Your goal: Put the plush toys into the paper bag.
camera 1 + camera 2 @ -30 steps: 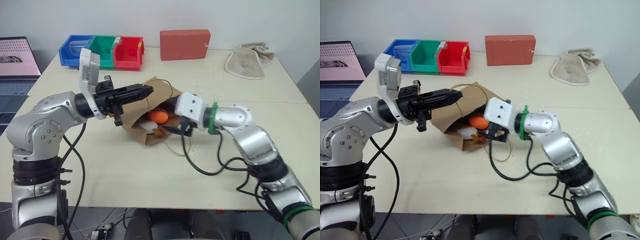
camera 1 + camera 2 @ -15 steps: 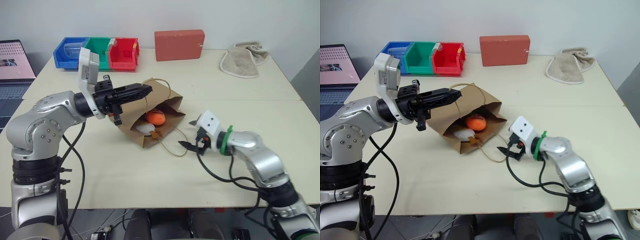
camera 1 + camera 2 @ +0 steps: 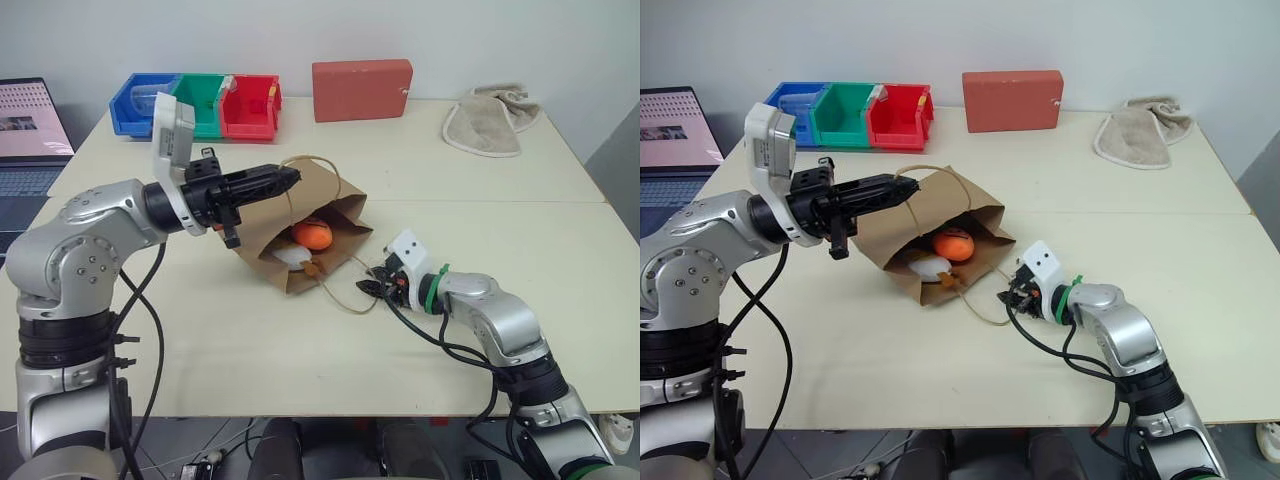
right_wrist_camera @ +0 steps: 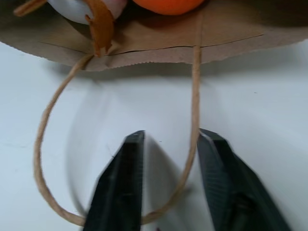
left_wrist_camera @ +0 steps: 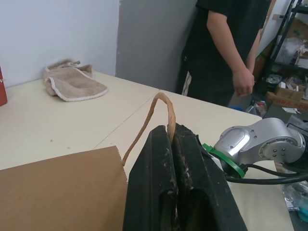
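The cream tabletop [image 3: 300, 370] carried everything. Along its far edge stood a row of blue, green and red bins [image 3: 200, 100], a red box [image 3: 361, 89] and a crumpled beige towel [image 3: 490, 120]; a laptop [image 3: 30, 130] sat off its left end. In the left wrist view, a person [image 5: 226, 48] in dark clothes stood beyond the far corner.

The paper bag [image 3: 300, 225] lay on its side near the middle of the tabletop, its mouth facing the robot's right and held open. Both plush toys were inside, near the mouth: the orange carrot [image 3: 314, 234] resting above and against the white egg [image 3: 293, 257].

The left tool [image 3: 280, 180] reached level over the bag from the left, its black fingers [image 5: 185, 192] pressed together on the bag's upper cord handle [image 5: 161, 108], lifting that side of the opening.

The lower cord handle [image 4: 53, 144] trailed in a loop on the tabletop in front of the bag's mouth. The right tool [image 4: 166, 180] sat low on the tabletop just right of the mouth, its fingers [image 4: 219, 183] a narrow way apart with one strand of that loop running between them; whether they gripped the cord could not be told.
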